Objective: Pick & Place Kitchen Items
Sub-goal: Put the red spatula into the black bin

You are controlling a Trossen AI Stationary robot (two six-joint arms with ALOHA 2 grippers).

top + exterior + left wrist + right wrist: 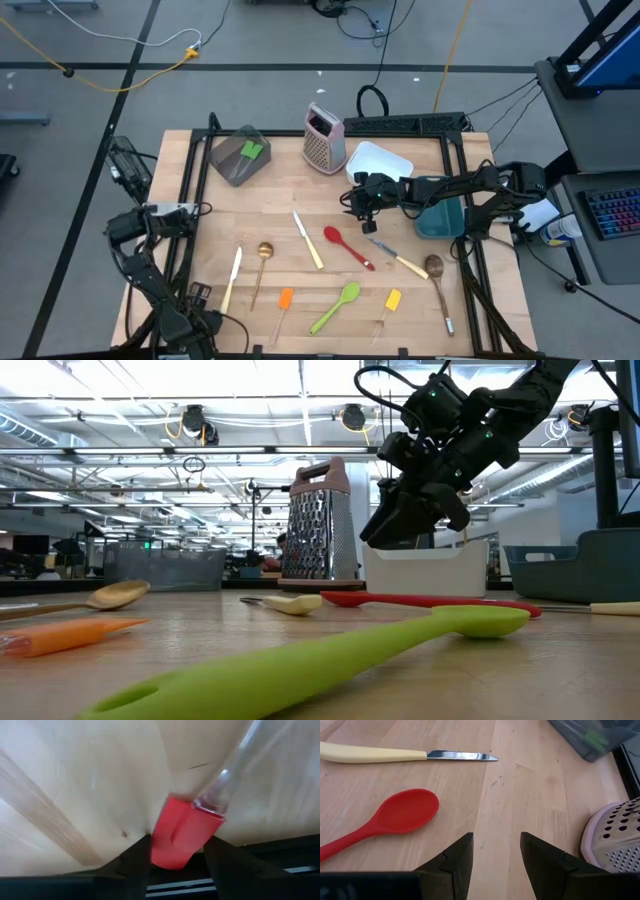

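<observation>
A red mini spatula [186,836] is seen lying on the table [90,780] at its front-left edge, between the parted fingers of the left gripper [175,855]. The right gripper [492,852] is held open above the red spoon [395,817].

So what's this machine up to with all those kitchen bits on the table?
It's sorting small utensils lying on a wooden table. The left gripper is low at the table's near left corner, its fingers either side of a red mini spatula. The right gripper hangs open above the middle, near a red spoon and a cream-handled knife. Other spoons and spatulas lie untouched.
</observation>
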